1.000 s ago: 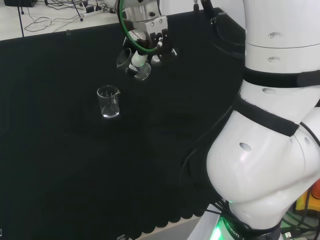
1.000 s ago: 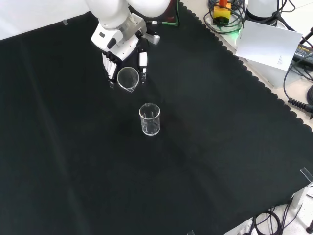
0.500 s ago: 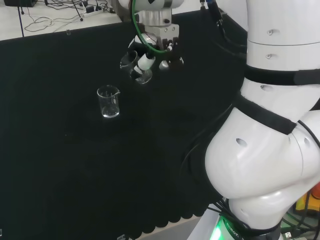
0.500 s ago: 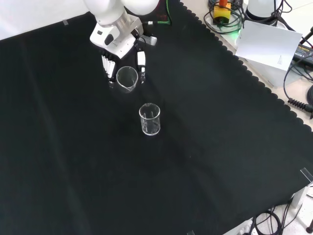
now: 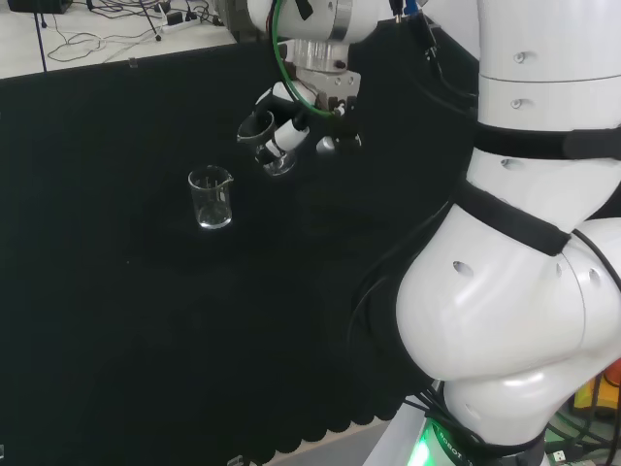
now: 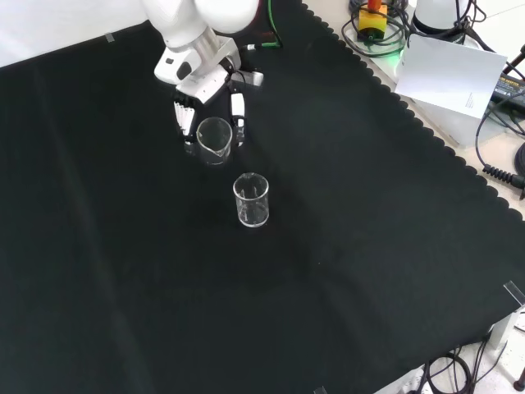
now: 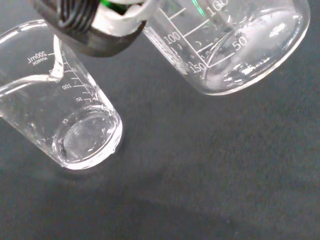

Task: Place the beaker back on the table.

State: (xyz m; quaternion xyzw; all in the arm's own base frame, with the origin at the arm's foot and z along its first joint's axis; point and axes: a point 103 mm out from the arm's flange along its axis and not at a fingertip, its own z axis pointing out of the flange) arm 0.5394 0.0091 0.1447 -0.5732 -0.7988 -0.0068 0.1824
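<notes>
We see robot hand [image 6: 209,115], upper left of front frame, fingers curled round tilted beaker [image 6: 213,139], not yet on counter [image 6: 369,246]. Left: lower, release near second beaker [image 6: 251,199].

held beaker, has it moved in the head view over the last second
Yes. The held beaker has come down and slightly rightward with the hand, closer to the cloth, while the standing beaker stayed put.

I see the hand [image 6: 205,107] coming in from the top, its fingers curled round a clear beaker [image 6: 214,139]. Just nearer and slightly right of it, a second beaker [image 6: 251,200] stands upright on the black cloth [image 6: 344,246], apart from the held one. Off the cloth's far right edge lies a white sheet [image 6: 451,74].
</notes>
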